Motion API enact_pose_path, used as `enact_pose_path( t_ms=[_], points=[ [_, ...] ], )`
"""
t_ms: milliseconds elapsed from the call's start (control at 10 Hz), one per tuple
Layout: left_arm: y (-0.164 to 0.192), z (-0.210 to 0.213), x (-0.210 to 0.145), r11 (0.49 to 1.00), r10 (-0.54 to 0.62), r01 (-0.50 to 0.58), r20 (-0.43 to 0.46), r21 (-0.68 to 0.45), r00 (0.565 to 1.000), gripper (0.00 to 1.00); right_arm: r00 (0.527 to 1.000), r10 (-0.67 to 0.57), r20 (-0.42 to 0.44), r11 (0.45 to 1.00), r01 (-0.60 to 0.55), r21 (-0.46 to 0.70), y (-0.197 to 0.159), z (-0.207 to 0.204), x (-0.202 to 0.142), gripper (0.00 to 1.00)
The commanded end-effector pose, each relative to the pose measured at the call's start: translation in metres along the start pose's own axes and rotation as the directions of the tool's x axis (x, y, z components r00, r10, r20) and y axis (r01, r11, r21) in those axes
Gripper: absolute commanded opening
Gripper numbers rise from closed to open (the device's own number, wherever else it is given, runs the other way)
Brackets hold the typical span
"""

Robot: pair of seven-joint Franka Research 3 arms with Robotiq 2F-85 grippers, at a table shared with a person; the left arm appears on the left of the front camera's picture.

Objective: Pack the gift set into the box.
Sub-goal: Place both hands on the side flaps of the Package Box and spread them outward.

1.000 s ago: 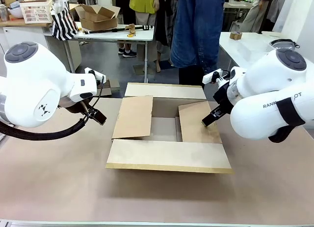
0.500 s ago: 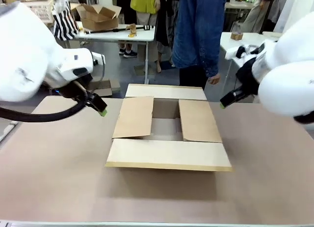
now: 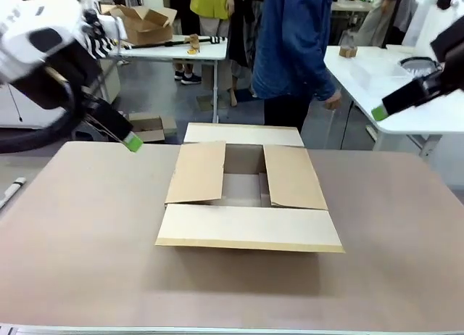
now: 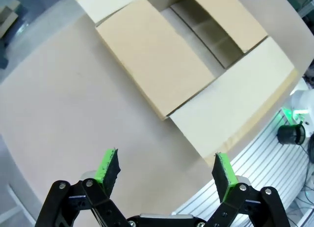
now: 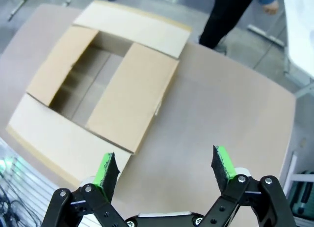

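The box (image 3: 246, 186) is a brown cardboard carton in the middle of the table, its four flaps spread and the inside bare where it shows. My left gripper (image 3: 131, 141) hangs high above the table's far left, away from the box. Its wrist view shows the green-padded fingers (image 4: 109, 167) wide apart with nothing between them, and the box (image 4: 157, 60) far below. My right gripper (image 3: 380, 112) is raised at the far right, over the edge of the table. It stands open (image 5: 164, 165) and holds nothing, with the box (image 5: 132, 94) below to its left. The gift set is out of view.
A person in a blue denim jacket (image 3: 293, 45) stands behind the box, one hand (image 3: 333, 100) hanging by a white side table (image 3: 406, 74). A small carton (image 3: 148, 125) lies on the floor at the far left. Bare brown tabletop (image 3: 87, 233) surrounds the box.
Both arms have lifted and swung outward, away from the box. The right gripper has left the right flap, which now lies flatter. The person has shifted to the right.
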State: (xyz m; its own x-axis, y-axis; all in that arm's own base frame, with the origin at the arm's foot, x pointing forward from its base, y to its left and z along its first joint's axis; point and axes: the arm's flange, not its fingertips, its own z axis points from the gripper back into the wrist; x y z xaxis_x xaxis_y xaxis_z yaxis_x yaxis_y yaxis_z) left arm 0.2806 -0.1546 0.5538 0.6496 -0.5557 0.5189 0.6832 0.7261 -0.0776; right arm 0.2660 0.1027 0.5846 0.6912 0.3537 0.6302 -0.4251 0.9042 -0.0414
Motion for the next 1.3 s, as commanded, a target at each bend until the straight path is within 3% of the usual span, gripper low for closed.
enact_pose_path(
  t_ms=[0,100,200,300,400,500,600,700,900,1000,1100,1200],
  points=[
    [-0.004,0.006,-0.001,1.0,-0.011,0.011,0.012,-0.008,1.0,1.0,1.0,0.0,0.021,1.0,0.0,-0.002,0.001,0.011,-0.001,1.0],
    [0.008,-0.005,-0.001,0.969,-0.035,0.026,-0.035,-0.244,0.999,1.0,0.993,-0.106,-0.059,0.983,0.113,0.145,-0.014,-0.003,-0.001,1.0],
    [0.029,0.001,-0.005,0.855,0.016,-0.013,0.001,-0.519,1.0,1.0,0.966,-0.204,-0.161,0.908,0.248,0.339,-0.03,-0.008,-0.005,1.0],
    [0.058,0.007,-0.012,0.636,0.115,-0.048,0.033,-0.771,0.993,1.0,0.846,-0.433,-0.31,0.723,0.532,0.442,-0.044,-0.004,-0.004,1.0],
    [0.083,0.006,-0.021,0.465,0.246,-0.108,0.011,-0.878,0.969,1.0,0.731,-0.55,-0.404,0.558,0.681,0.474,-0.057,-0.001,-0.007,1.0],
    [0.103,0.0,-0.029,0.332,0.353,-0.132,-0.007,-0.934,0.936,1.0,0.691,-0.571,-0.443,0.423,0.71,0.563,-0.072,0.002,-0.015,1.0],
    [0.12,-0.005,-0.04,0.249,0.451,-0.146,-0.019,-0.957,0.893,1.0,0.627,-0.615,-0.478,0.314,0.751,0.581,-0.088,-0.002,-0.027,1.0],
    [0.121,-0.015,-0.044,0.207,0.536,-0.163,-0.028,-0.965,0.844,1.0,0.559,-0.646,-0.521,0.239,0.795,0.557,-0.103,-0.007,-0.039,1.0],
    [0.113,-0.023,-0.052,0.181,0.605,-0.164,-0.021,-0.97,0.796,1.0,0.492,-0.7,-0.517,0.143,0.807,0.573,-0.129,-0.02,-0.061,1.0],
    [0.111,-0.02,-0.049,0.219,0.627,-0.189,-0.011,-0.957,0.779,1.0,0.473,-0.703,-0.531,0.128,0.819,0.56,-0.135,-0.029,-0.066,1.0],
    [0.107,-0.012,-0.045,0.399,0.591,-0.274,0.017,-0.875,0.807,1.0,0.468,-0.719,-0.513,0.162,0.831,0.532,-0.134,-0.035,-0.065,1.0],
    [0.132,-0.029,-0.06,0.203,0.575,-0.122,0.018,-0.972,0.818,1.0,0.516,-0.671,-0.532,0.169,0.805,0.568,-0.149,-0.017,-0.06,1.0]
  ],
)
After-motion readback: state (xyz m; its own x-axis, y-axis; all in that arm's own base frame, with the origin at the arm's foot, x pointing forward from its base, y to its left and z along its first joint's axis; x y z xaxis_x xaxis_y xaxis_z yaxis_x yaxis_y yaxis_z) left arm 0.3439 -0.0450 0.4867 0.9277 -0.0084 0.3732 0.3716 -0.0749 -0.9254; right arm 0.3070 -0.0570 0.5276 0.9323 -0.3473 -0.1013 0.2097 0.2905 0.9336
